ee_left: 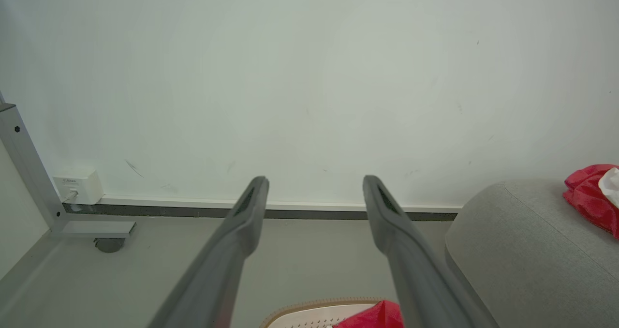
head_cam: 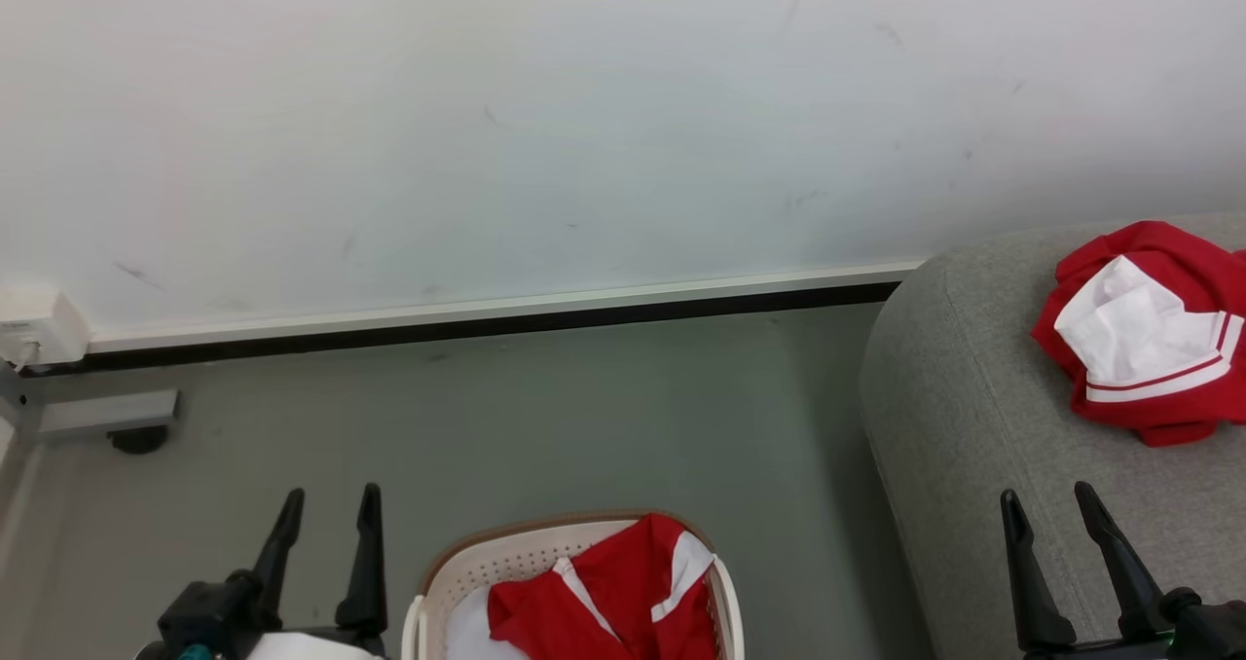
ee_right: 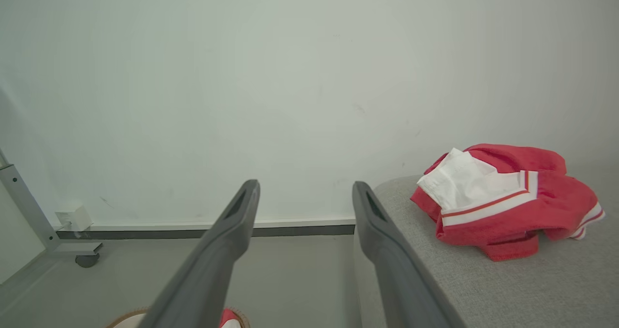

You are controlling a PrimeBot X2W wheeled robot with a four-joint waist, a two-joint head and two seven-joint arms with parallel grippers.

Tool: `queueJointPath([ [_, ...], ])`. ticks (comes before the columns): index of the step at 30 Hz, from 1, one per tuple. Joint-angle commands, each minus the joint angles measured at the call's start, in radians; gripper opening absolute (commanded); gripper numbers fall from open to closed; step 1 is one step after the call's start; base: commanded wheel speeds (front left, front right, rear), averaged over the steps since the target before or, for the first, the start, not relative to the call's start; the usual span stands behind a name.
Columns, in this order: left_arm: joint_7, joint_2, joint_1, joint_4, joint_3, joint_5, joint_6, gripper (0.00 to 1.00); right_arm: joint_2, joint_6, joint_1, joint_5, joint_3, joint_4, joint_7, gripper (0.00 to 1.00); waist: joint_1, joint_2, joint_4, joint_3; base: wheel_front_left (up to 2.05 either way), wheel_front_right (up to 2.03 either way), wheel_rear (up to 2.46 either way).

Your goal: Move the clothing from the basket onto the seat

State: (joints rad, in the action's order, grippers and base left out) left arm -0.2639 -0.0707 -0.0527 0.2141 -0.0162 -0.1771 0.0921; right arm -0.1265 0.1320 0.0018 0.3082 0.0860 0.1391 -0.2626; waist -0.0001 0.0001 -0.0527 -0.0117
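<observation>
Red basket garment [head_cam: 608,592]: crumpled red fabric with white panels, lying in the basket [head_cam: 458,563] and rising to its far rim; not yet moved.
Seat garment [head_cam: 1139,334]: a second red-and-white piece with striped trim, heaped on the grey seat [head_cam: 964,397], well apart from the basket.
Basket: stands on the floor [head_cam: 584,417], between the two grippers in the head view, near the seat's rounded end.
Left gripper [head_cam: 332,491]: fingers spread, nothing between them; just beside the basket's left wall.
Right gripper [head_cam: 1044,491]: fingers spread and empty; over the seat's near surface.
Step in hand (judged): reaching into the basket for the remaining garment.
Good practice: the left gripper is the nearer. Come down over the highest red fold and close on a thick bunch of cloth, not a single edge. Keep the fingertips off the perforated wall and the pale layer [head_cam: 467,633] beneath. Lift until the trailing cloth clears the rim, so the light basket is not dragged. Release over bare upholstery.
</observation>
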Motion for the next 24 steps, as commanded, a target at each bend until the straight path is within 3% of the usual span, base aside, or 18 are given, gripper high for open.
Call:
queueJointPath([
  [1, -0.001, 0.003, -0.001, 0.003, -0.005, 0.018, 0.006, 1.00, 0.002, -0.003, -0.001, 0.008, -0.008, -0.005, -0.003, 1.00, 0.0001, -0.0001, 0.001, -0.001, 0.00, 0.00, 0.00],
  [24, -0.001, 0.019, -0.042, 0.016, -0.002, 0.039, 0.031, 1.00, 0.012, -0.003, -0.034, 0.038, 0.008, -0.004, -0.003, 1.00, 0.0001, -0.0001, -0.007, -0.026, 0.00, 0.00, 0.00],
])
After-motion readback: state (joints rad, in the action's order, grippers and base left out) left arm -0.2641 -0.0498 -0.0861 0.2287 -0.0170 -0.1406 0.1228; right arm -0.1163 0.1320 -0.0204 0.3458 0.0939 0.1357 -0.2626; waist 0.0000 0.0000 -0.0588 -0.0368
